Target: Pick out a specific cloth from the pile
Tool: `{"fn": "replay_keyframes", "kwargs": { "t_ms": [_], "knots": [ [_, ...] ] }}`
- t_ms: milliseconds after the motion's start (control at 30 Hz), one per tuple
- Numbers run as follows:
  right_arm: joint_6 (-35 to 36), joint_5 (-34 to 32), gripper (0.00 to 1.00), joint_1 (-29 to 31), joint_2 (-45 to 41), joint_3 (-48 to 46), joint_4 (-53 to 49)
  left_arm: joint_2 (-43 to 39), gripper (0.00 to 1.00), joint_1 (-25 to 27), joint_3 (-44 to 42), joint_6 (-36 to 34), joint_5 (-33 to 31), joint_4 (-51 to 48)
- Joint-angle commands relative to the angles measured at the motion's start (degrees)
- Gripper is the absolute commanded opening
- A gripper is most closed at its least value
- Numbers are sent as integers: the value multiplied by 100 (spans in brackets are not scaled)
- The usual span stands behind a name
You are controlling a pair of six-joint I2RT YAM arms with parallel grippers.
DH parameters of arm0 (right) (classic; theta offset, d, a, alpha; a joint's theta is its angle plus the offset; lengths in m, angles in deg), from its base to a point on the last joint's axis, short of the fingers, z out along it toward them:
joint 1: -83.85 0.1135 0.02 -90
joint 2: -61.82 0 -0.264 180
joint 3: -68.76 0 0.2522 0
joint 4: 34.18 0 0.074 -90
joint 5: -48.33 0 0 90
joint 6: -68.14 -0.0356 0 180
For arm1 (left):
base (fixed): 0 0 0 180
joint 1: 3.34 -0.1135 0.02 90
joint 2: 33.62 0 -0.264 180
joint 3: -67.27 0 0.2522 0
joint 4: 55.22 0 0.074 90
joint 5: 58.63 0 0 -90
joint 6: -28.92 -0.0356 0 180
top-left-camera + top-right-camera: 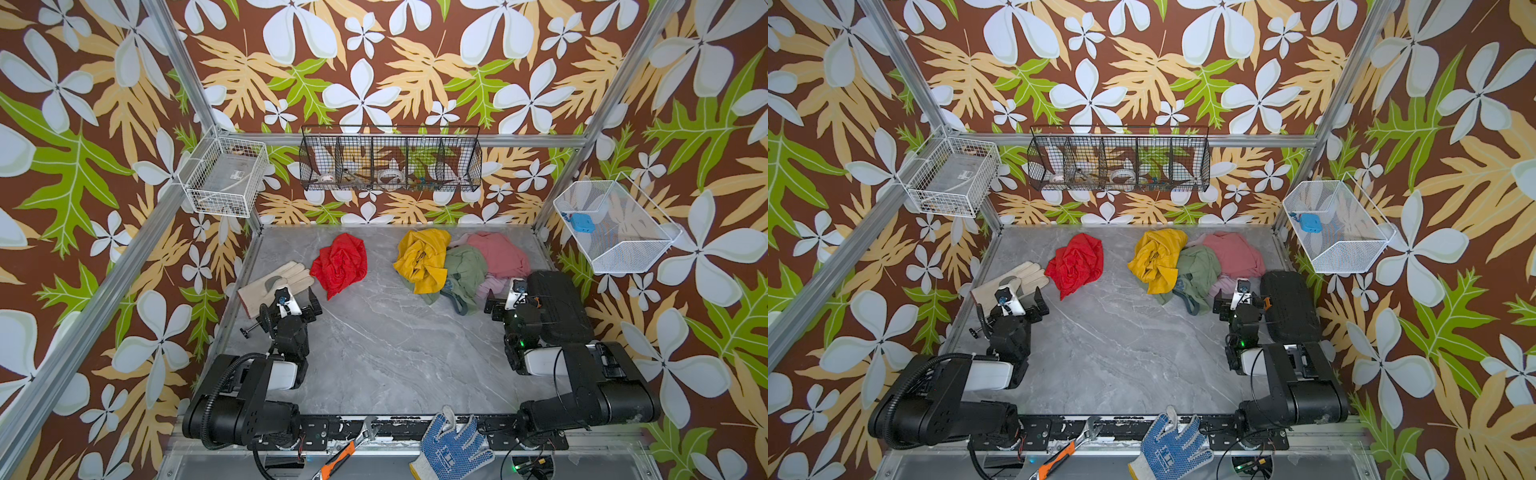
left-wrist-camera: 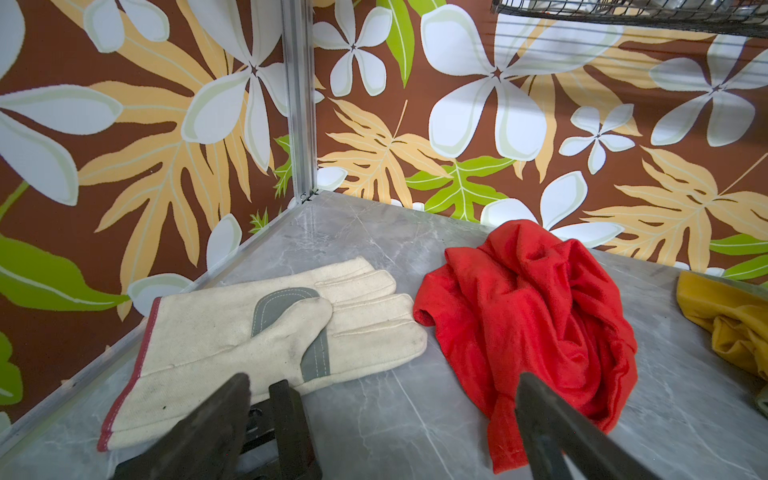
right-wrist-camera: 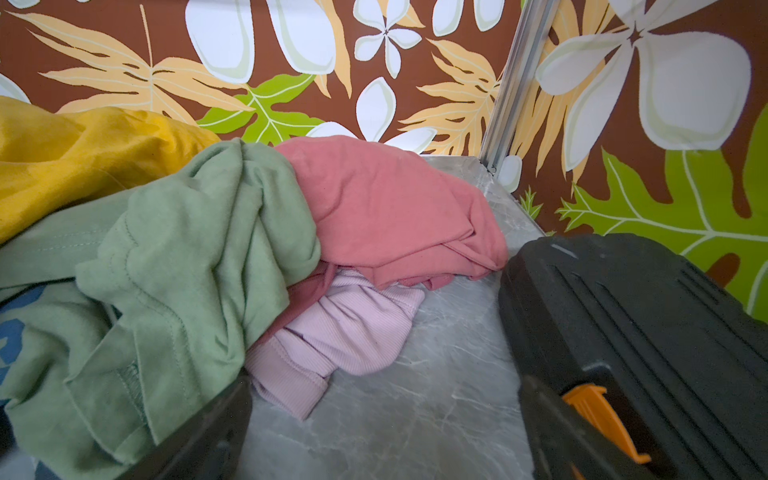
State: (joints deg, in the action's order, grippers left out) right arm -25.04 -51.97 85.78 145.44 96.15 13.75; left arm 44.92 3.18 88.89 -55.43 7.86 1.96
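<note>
The crumpled bright red cloth [image 1: 340, 264] lies apart from the soft-cloth pile [image 1: 461, 266]. The left tool [image 2: 382, 399] and right tool [image 3: 382, 401] gape empty.

Left arm [image 1: 245, 407] and right arm [image 1: 611, 399] are black, with white segments and looping black cables.

Cream glove [image 1: 274, 286] left; black case [image 1: 557, 307] right; blue glove [image 1: 453, 444], wrench [image 1: 365, 435] front.
</note>
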Motion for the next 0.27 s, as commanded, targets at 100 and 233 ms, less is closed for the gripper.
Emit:
{"fn": "replay_keyframes", "kwargs": {
  "t_ms": [100, 233],
  "knots": [
    [-77, 50, 100, 1, 6, 27, 91, 12, 100, -11, 7, -11, -22, 254],
    [-77, 55, 100, 1, 10, 26, 93, 12, 100, -11, 3, -11, -22, 258]
  ]
}}
